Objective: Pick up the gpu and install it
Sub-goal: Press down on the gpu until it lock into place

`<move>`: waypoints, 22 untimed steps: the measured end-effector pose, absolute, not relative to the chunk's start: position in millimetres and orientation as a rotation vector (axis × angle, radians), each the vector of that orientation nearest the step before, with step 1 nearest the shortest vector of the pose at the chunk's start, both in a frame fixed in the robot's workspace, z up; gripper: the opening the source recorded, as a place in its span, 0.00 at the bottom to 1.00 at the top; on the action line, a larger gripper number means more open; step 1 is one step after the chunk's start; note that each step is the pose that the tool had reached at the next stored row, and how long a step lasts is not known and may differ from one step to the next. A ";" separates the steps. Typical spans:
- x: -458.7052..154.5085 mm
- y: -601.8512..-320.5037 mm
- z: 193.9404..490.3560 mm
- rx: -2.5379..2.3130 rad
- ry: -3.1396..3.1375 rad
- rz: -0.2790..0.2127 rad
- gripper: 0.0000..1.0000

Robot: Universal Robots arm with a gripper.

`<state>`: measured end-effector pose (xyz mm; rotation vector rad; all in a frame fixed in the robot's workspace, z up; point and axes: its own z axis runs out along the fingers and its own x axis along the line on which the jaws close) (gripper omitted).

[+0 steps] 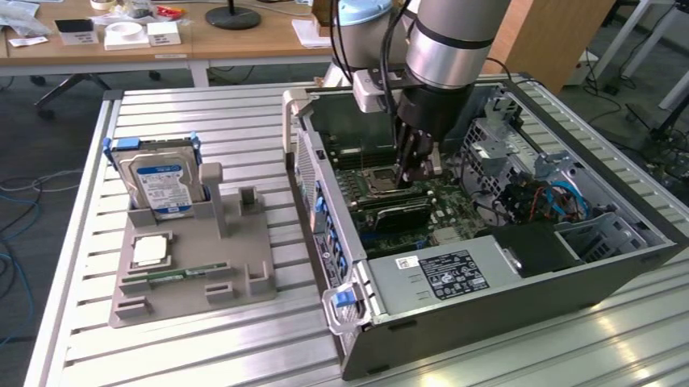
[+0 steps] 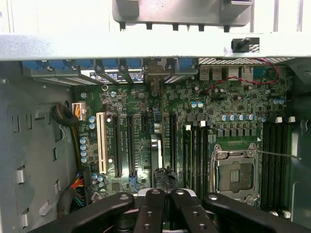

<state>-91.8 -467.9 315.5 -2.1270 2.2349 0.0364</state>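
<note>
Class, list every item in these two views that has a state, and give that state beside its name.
computer case: lying on its side, side panel off, open.
gripper: shut, inside the case above the motherboard.
gpu: in the case under the gripper, not held; whether it is fully seated cannot be told.
processor socket: empty.
hard drive: upright in the grey holder.
memory stick: standing on its long edge in the holder.

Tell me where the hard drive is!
The hard drive stands upright in the grey holder, at the exterior view's left of the open computer case, just behind a square chip.
</note>
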 end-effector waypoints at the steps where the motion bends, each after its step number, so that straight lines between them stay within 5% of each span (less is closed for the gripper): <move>1: -91.7 -467.9 315.5 -2.127 2.235 0.036 0.11; 22: -90.4 -463.3 302.4 -2.143 2.219 0.039 0.11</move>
